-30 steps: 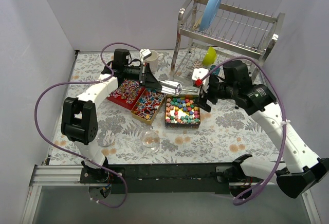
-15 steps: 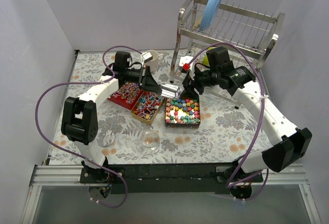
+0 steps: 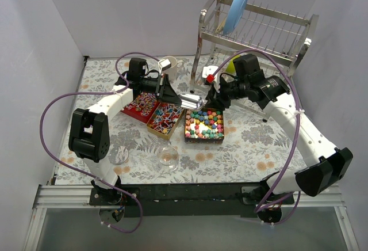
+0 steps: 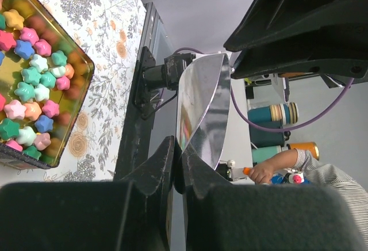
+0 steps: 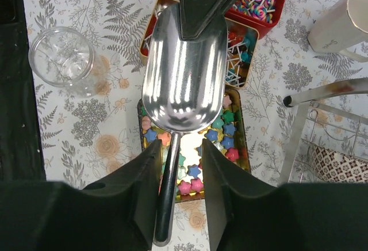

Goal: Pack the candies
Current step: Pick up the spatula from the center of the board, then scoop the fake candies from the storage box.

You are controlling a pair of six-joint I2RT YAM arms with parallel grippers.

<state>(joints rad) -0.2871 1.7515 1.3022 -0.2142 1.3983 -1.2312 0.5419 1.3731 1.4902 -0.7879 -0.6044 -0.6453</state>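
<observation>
A shiny metal scoop (image 3: 191,99) hangs over the trays, its bowl empty (image 5: 184,84). My left gripper (image 3: 175,97) is shut on the thin rim of the scoop's bowl (image 4: 201,107). My right gripper (image 5: 179,147) straddles the scoop's handle (image 5: 168,193); the handle lies against one finger, with a gap to the other. Pastel star candies (image 5: 225,140) fill a gold tray (image 3: 204,124) right under the scoop, also seen in the left wrist view (image 4: 29,84). Striped lollipops lie in a red tray, and red and blue ones (image 3: 167,116) with white sticks in the tray beside it.
Two empty glass jars (image 3: 168,156) (image 3: 118,155) stand near the front; one shows in the right wrist view (image 5: 60,61). A steel dish rack (image 3: 259,32) with a blue plate (image 3: 237,6) stands at the back right. A white mug (image 3: 171,67) is behind the trays.
My right arm has swung left to the scoop, and its jaws have narrowed around the handle. The left gripper has kept hold of the scoop, almost still.
</observation>
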